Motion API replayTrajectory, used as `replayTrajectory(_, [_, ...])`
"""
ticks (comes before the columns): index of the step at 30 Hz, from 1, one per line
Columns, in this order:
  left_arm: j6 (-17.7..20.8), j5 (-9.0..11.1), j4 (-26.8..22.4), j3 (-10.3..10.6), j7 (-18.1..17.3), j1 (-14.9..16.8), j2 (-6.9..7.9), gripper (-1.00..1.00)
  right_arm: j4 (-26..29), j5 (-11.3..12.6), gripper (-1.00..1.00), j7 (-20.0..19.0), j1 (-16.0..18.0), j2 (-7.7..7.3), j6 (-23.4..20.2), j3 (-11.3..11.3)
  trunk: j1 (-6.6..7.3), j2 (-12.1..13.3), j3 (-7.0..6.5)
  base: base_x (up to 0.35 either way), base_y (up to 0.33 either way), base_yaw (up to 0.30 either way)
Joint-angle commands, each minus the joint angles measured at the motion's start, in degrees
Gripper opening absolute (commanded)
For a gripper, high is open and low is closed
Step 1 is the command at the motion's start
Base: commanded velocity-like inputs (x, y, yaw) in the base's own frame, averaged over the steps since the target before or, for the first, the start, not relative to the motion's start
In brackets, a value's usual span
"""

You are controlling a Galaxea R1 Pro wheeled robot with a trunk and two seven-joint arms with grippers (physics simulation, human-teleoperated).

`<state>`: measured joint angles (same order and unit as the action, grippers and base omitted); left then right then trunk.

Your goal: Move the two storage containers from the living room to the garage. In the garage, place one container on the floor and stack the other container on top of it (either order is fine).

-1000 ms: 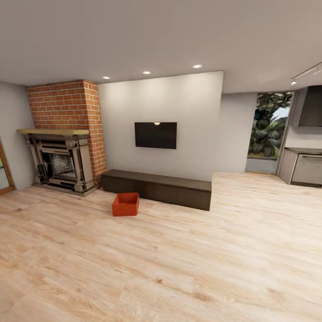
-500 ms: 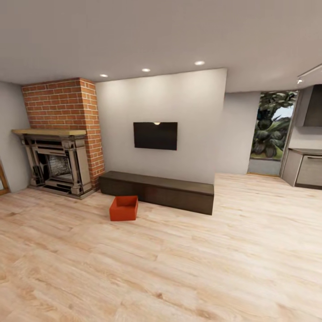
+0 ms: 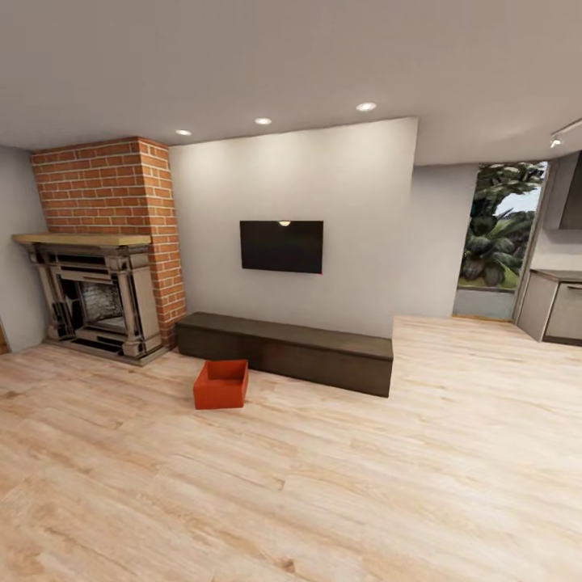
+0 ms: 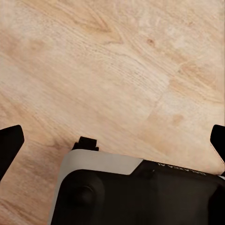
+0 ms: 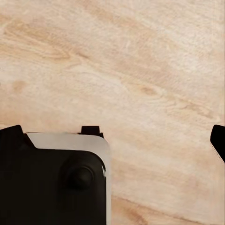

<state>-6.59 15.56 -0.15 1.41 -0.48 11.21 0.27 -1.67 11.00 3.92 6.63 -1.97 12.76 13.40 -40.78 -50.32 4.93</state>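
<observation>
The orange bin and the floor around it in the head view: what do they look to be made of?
The storage container looks like matte orange-red plastic: thin walls, open top, uniform colour; too small here to see any ribbing. The living-room floor looks like light wood plank or laminate with a satin finish: long boards with visible grain and knots, which also show under the left claw.

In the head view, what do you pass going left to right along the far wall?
Brick fireplace → orange-red storage container on the wood floor → black wall screen → window with plants → grey cabinet.
</observation>
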Motion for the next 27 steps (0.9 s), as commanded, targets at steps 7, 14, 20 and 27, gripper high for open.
replayTrajectory(7, [-0.2, 0.4, 0.1, 0.2, 0.0, 0.1, 0.0, 1.0, -0.2, 0.5, 1.0, 0.0, 0.1, -0.05, 0.3, 0.5, -0.04, -0.1, 0.09, 0.323, 0.06, 0.224])
replayTrajectory(14, [-0.2, 0.4, 0.1, 0.2, 0.0, 0.1, 0.0, 1.0, -0.2, 0.5, 1.0, 0.0, 0.1, -0.05, 0.3, 0.5, -0.04, -0.1, 0.09, 0.32, 0.133, 0.267])
replayTrajectory(20, [-0.2, 0.4, 0.1, 0.2, 0.0, 0.1, 0.0, 1.0, -0.2, 0.5, 1.0, 0.0, 0.1, -0.05, 0.3, 0.5, -0.04, -0.1, 0.09, 0.316, 0.149, 0.268])
replayTrajectory(27, [-0.2, 0.4, 0.1, 0.2, 0.0, 0.1, 0.0, 1.0, -0.2, 0.5, 1.0, 0.0, 0.1, -0.05, 0.3, 0.5, -0.04, -0.1, 0.09, 0.314, 0.16, 0.266])
